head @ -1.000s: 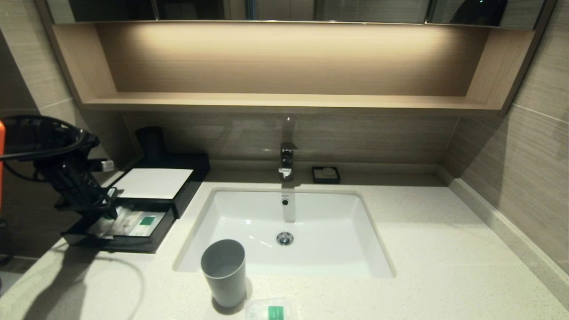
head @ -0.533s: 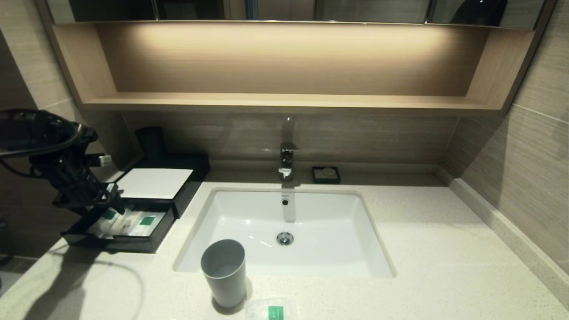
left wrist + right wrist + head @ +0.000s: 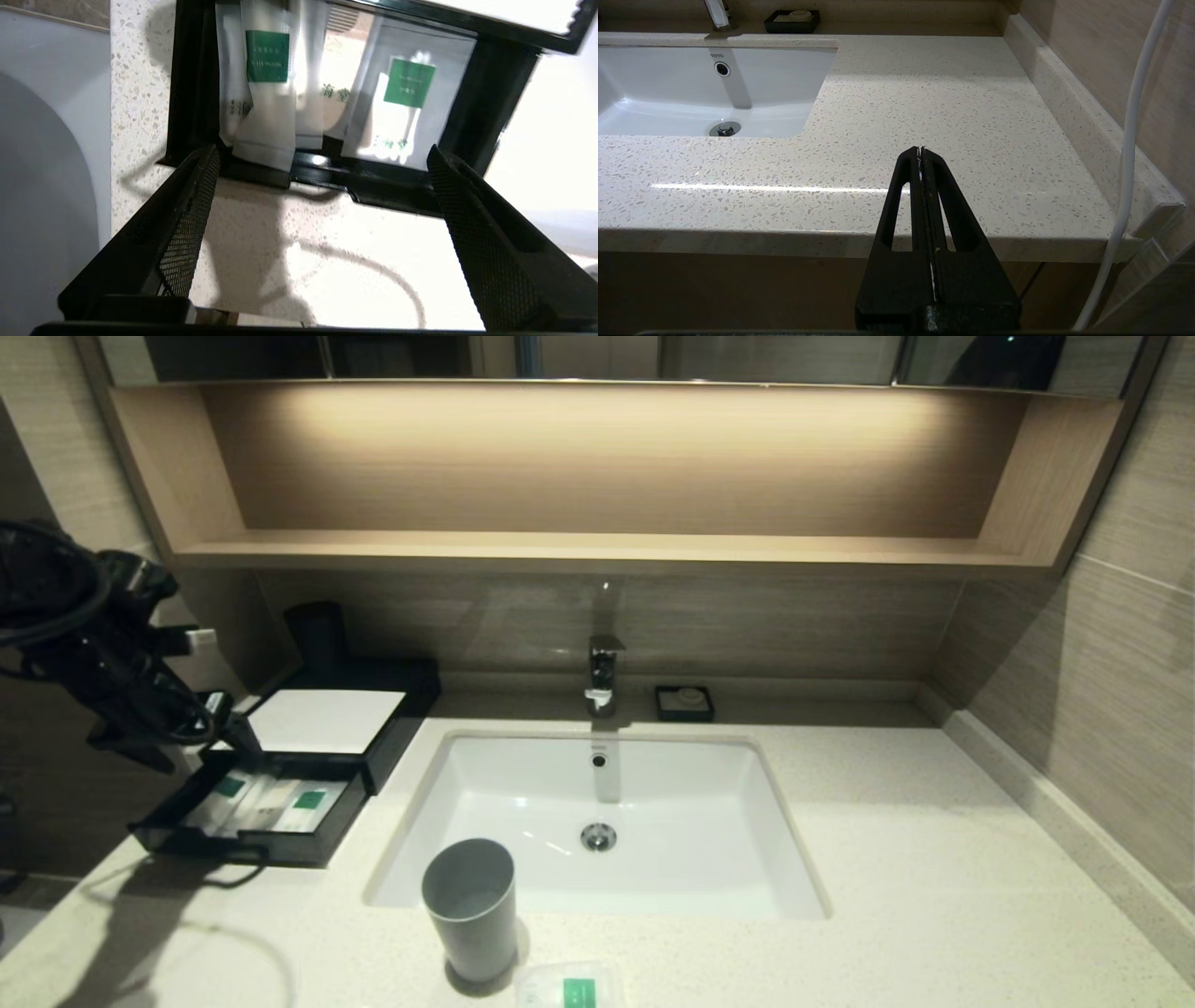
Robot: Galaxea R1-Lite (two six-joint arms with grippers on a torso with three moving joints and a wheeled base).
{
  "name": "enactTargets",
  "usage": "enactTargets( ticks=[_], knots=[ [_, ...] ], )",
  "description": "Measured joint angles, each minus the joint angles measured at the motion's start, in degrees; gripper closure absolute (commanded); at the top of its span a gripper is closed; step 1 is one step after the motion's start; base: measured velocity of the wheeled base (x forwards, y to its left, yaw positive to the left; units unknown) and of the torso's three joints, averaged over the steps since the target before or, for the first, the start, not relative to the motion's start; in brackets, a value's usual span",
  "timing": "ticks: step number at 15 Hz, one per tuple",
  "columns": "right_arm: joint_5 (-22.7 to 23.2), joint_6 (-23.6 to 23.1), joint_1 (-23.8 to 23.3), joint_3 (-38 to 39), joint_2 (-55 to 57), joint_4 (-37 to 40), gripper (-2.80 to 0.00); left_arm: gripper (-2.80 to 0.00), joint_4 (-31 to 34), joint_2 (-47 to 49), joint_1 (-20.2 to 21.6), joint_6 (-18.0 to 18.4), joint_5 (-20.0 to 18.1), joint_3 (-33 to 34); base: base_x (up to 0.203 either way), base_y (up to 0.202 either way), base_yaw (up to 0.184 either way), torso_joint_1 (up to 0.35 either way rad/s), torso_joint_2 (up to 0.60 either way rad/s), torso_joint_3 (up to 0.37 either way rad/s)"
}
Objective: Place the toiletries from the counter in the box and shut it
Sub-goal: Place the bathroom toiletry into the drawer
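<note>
At the left end of the table (image 3: 840,859), the box (image 3: 327,721) stands with its white top panel level and its front drawer (image 3: 247,845) pulled out toward the table's front edge. Two long narrow packets (image 3: 266,88) and further wrapped packets lie flat inside the drawer, green labels facing up. The left tool (image 3: 201,733) is above the drawer's outer left corner, released, fingers (image 3: 187,233) spread wide with nothing between them; in the left wrist view the drawer front and its contents show between the fingers, apart from them. One small squarish packet (image 3: 571,987) lies on the table at the front edge, just beside a grey cup (image 3: 470,907) that stands upright in front of the sink (image 3: 597,821). A small black soap dish (image 3: 684,703) sits behind the sink, beside the faucet (image 3: 604,674). The right tool (image 3: 920,158) is parked low at the table's front edge, right of the sink, clenched with its fingers pressed together and holding nothing.
</note>
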Motion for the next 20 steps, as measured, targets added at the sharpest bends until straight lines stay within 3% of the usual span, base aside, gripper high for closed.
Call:
enactTargets(
  ticks=[1,12,17,20],
  knots=[
    [0.00,-0.01,0.00,0.00,0.00,0.00,0.00,0.00,0.72,-1.37,0.05,-0.05,-0.32,0.00,0.000,0.000,0.000,0.000,0.00,0.000],
    [0.05,-0.01,0.00,0.00,0.00,0.00,0.00,0.00,8.35,-14.22,-0.06,-1.15,-8.20,1.63,0.000,0.000,0.000,0.000,0.00,0.000],
    [0.05,-0.01,0.00,0.00,0.00,0.00,0.00,0.00,6.10,-23.32,-2.69,-0.80,-11.79,11.89,0.000,0.000,0.000,0.000,0.00,0.000],
    [0.07,-0.01,0.00,0.00,0.00,0.00,0.00,0.00,-2.06,-28.33,-4.72,-1.31,-12.12,21.59,0.000,0.000,0.000,0.000,0.00,0.000]
  ],
)
